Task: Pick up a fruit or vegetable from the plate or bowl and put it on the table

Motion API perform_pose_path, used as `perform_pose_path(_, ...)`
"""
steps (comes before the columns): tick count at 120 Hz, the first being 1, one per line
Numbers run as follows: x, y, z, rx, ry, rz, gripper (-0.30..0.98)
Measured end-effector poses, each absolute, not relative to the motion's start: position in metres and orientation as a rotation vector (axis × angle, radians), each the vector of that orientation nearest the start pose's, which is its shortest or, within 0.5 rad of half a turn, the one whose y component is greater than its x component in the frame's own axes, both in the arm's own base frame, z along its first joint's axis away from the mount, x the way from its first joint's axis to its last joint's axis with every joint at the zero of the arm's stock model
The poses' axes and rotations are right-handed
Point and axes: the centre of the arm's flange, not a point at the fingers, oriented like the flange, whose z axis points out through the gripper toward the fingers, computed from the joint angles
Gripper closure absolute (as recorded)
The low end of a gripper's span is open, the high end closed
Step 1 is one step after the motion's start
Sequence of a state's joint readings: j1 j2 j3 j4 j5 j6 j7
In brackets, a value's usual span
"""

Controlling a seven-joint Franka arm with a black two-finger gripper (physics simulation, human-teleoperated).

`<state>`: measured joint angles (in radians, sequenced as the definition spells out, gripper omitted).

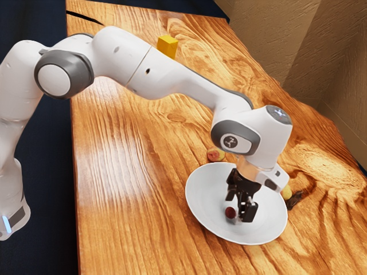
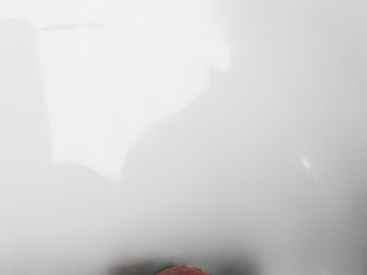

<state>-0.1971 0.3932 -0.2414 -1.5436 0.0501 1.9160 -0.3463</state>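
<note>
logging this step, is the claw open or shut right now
Claw: can't tell if open or closed; it's down in the white bowl, by a dark red item.

And here's the bowl point(image 1: 198, 192) on the table point(image 1: 132, 229), one fruit point(image 1: 230, 212) inside, block point(image 1: 167, 46) well behind them both!
</note>
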Motion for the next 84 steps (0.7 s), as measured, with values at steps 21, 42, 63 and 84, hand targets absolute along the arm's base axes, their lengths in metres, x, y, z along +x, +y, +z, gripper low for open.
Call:
perform_pose_path(21,0.619,-0.261,0.420,-3.186,0.131,0.051,0.02)
perform_pose_path(42,0.619,-0.260,0.418,-3.188,0.123,0.056,0.02)
perform_pose_path(63,0.617,-0.259,0.416,-3.185,0.120,0.071,0.02)
perform_pose_path(84,0.617,-0.258,0.416,-3.184,0.117,0.076,0.02)
